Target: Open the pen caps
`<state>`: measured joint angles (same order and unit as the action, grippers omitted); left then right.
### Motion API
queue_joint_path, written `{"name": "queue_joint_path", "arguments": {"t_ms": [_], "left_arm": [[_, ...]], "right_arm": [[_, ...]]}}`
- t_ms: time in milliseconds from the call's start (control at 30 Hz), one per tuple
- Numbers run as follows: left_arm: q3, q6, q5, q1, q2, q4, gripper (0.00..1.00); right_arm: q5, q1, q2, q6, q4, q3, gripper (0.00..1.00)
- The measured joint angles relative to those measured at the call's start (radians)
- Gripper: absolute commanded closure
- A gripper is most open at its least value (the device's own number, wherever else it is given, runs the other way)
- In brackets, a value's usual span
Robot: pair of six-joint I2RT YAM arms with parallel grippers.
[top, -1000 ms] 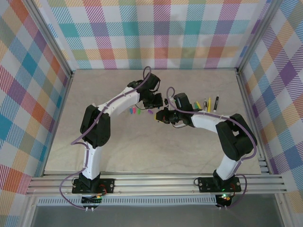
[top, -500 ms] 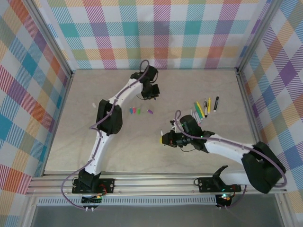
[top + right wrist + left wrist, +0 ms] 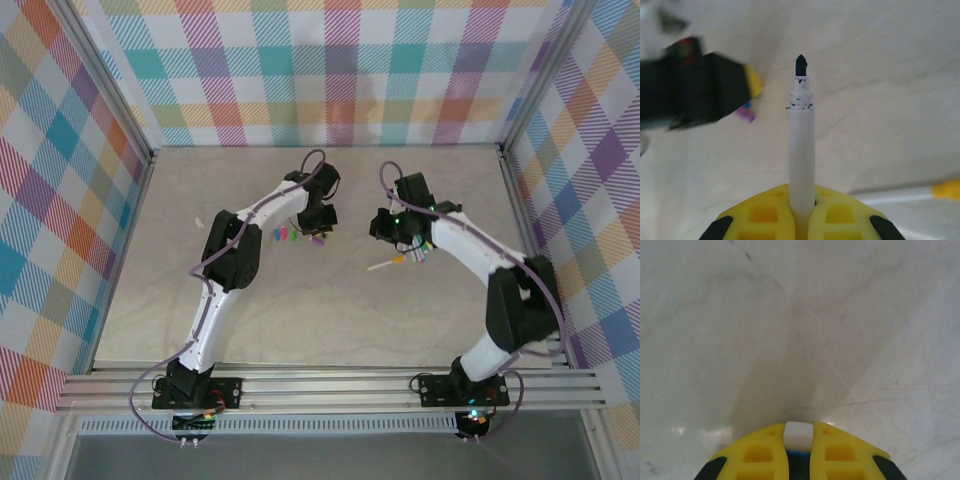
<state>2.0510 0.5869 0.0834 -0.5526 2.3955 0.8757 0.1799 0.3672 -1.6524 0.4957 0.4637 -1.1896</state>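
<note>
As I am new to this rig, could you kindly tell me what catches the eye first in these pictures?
The uncapped white pen stands out, sticking out from the shut right hand with its dark tip bare. The left hand pinches a small white piece. In the top view, a row of coloured caps lies mid-table near that hand.

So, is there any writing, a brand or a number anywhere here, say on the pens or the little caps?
None can be read.
The slim white pen barrel bears only black ink smudges, the small white piece is blank, and the coloured plastic caps are too small to tell.
</note>
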Motion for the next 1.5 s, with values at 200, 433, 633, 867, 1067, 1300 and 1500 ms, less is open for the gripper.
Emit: {"name": "queue_joint_path", "arguments": {"t_ms": [200,433,633,867,1067,1300,1500], "left_arm": [[-0.046,0.0,0.002,-0.017,-0.026,-0.014,1.0],[-0.037,-0.006,-0.015,-0.016,-0.026,-0.002,0.97],[-0.001,-0.029,-0.054,-0.016,-0.026,0.023,0.78],[0.005,-0.047,-0.102,-0.016,-0.026,0.055,0.72],[0.006,-0.065,-0.138,-0.016,-0.026,0.068,0.68],[-0.032,-0.089,-0.177,-0.034,-0.085,0.051,0.68],[-0.065,-0.161,-0.182,-0.107,-0.182,-0.023,0.68]], "right_arm": [[-0.093,-0.022,-0.179,-0.082,0.115,-0.109,1.0],[-0.194,-0.032,-0.287,-0.113,0.204,-0.206,0.95],[-0.278,-0.042,-0.354,-0.117,0.249,-0.236,0.86],[-0.356,-0.042,-0.378,-0.116,0.29,-0.256,0.71],[-0.383,-0.042,-0.378,-0.116,0.312,-0.256,0.68],[-0.341,-0.042,-0.247,-0.107,0.294,-0.202,0.67],[-0.273,-0.042,0.006,-0.065,0.251,-0.086,0.66]]}}
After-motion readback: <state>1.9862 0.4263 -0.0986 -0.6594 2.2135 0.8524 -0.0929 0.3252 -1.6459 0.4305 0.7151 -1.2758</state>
